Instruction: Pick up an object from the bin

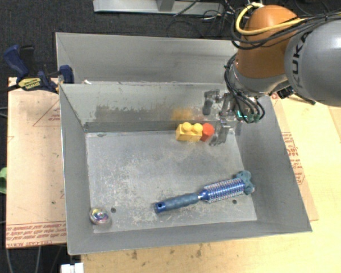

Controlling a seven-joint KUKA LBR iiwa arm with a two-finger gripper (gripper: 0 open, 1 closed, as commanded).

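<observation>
Yellow block [186, 131] sits on the bin [159, 56] floor, right up against the foot of the back wall, right of centre. It's studded and toy-brick style. An orange piece [207, 131] touches its right end, and whether the two are joined or separate is unclear.

Gripper [220, 131] is down at floor level, just right of the orange piece, at or near contact. Can't tell if it's open or closed, or if anything is in it. Orange cover [267, 38] is directly above, and the grey arm [321, 56] comes in from the right.

Blue brush [207, 194] lies flat toward the front right, bristle head to the right and handle pointing left, well apart from the block. Small shiny ball [100, 216] is in the front-left corner, well apart from the rest.
</observation>
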